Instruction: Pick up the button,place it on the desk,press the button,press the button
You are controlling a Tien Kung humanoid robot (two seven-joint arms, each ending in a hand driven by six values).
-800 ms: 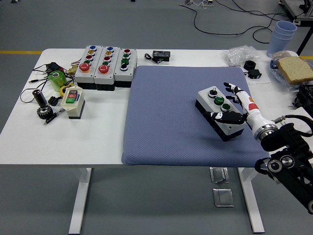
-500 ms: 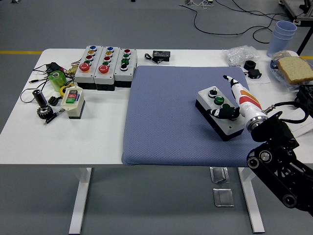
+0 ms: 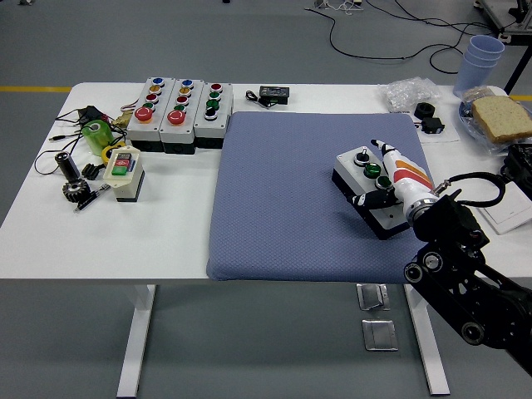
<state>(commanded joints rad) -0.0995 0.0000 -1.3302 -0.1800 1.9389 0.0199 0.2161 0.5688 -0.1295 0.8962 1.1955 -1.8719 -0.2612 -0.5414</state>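
Observation:
A white and black button box [image 3: 356,162] lies at an angle on the right part of the blue mat [image 3: 283,199]. It has a black knob and two green buttons [image 3: 373,170] on top. My right hand [image 3: 396,172] comes in from the lower right and lies over the box's right half. Its white fingers [image 3: 391,158] stretch out straight along the box's right edge, beside the buttons, and point to the far side. The thumb [image 3: 366,199] rests against the box's near side. The hand hides the right part of the box. The left arm does not show.
Three grey button boxes [image 3: 179,104] stand at the back left. A small beige switch box [image 3: 123,170], a green part [image 3: 96,133] and a gear [image 3: 73,189] lie at the left. A black adapter [image 3: 273,95], a plastic bag [image 3: 410,90], cups [image 3: 482,54] and bread [image 3: 501,116] are at the back.
My right arm has swung left and nearer. The hand turned from gripping the box's right end to lying flat along its right edge, fingers now straight beside the buttons. The box stays put.

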